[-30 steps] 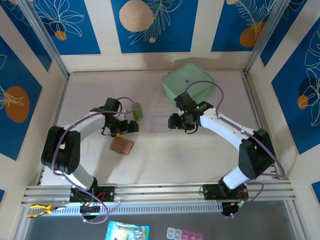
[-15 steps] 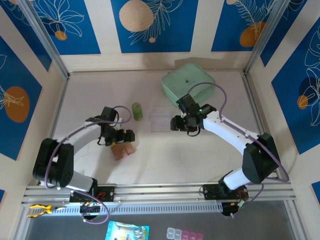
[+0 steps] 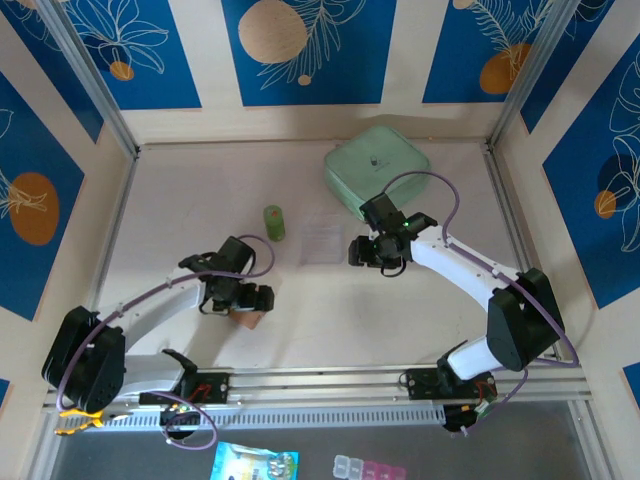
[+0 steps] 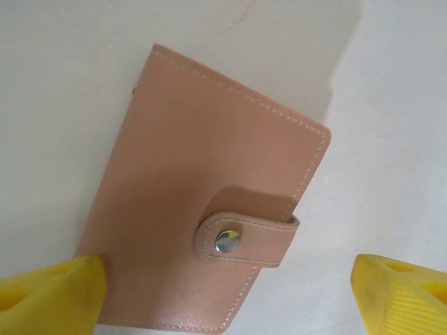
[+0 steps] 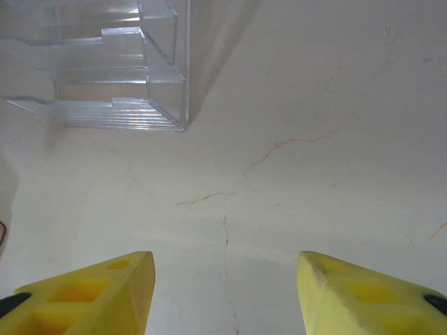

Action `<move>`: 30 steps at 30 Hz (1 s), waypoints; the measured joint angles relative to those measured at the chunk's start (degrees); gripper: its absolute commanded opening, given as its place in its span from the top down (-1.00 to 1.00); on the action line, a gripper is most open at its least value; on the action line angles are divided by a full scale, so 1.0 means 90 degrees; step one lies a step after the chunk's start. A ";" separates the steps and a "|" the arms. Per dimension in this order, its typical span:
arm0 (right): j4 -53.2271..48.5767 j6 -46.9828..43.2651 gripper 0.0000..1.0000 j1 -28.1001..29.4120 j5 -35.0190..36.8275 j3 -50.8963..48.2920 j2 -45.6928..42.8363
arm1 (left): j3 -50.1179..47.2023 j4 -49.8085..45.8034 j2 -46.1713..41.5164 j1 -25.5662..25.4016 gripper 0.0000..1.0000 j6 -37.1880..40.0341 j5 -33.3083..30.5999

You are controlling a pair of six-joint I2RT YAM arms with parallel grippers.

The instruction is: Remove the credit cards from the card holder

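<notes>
Left gripper [image 4: 223,296] poised over holder [image 4: 202,202], near left of table [image 5: 314,139]

Holder lies flat, strap [image 4: 244,234] snapped shut. Left jaws stand apart astride it, clamping nothing; right gripper [image 5: 223,293] jaws apart over bare table, box [image 5: 105,63] beyond. Pin the holder's body, then lift the strap's free edge to release the snap.

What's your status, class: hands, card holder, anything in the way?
Left hand open over the card holder. Right hand open, empty, above table. Holder closed, strap snapped shut.
</notes>
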 measured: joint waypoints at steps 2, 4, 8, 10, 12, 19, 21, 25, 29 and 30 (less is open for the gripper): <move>0.0017 0.0002 -0.14 0.0000 0.0000 -0.0032 0.0000 | 0.0034 -0.0075 0.0073 -0.0092 -0.83 -0.0007 -0.0160; 0.0029 0.0002 -0.14 0.0000 0.0000 -0.0087 0.0000 | 0.0131 -0.0153 0.0219 -0.0168 -0.86 0.0005 -0.0350; 0.0029 0.0005 -0.14 0.0000 0.0000 -0.0194 -0.0036 | 0.0362 -0.0253 0.0486 -0.0299 -1.00 0.0102 -0.0636; 0.0027 0.0007 -0.14 0.0000 0.0000 -0.0228 -0.0066 | 0.0461 -0.0274 0.0624 -0.0350 -1.00 0.0194 -0.0729; 0.0024 0.0007 -0.14 0.0000 0.0000 -0.0233 -0.0083 | 0.0544 -0.0272 0.0782 -0.0389 -0.99 0.0316 -0.0750; 0.0027 0.0010 -0.15 0.0000 0.0002 -0.0296 -0.0114 | 0.0663 -0.0248 0.1207 -0.0488 -1.00 0.0804 -0.0716; 0.0022 0.0010 -0.15 0.0000 0.0002 -0.0335 -0.0131 | 0.0692 -0.0253 0.1319 -0.0491 -1.00 0.0872 -0.0719; 0.0022 0.0032 -0.15 0.0000 0.0002 -0.0427 -0.0202 | 0.0760 -0.0277 0.1479 -0.0593 -0.98 0.0896 -0.0765; 0.0024 0.0058 -0.15 0.0000 0.0005 -0.0464 -0.0267 | 0.0804 -0.0304 0.1540 -0.0913 -0.89 0.0797 -0.0821; 0.0019 0.0058 -0.15 0.0000 0.0002 -0.0471 -0.0277 | 0.0823 -0.0306 0.1576 -0.0991 -0.87 0.0772 -0.0845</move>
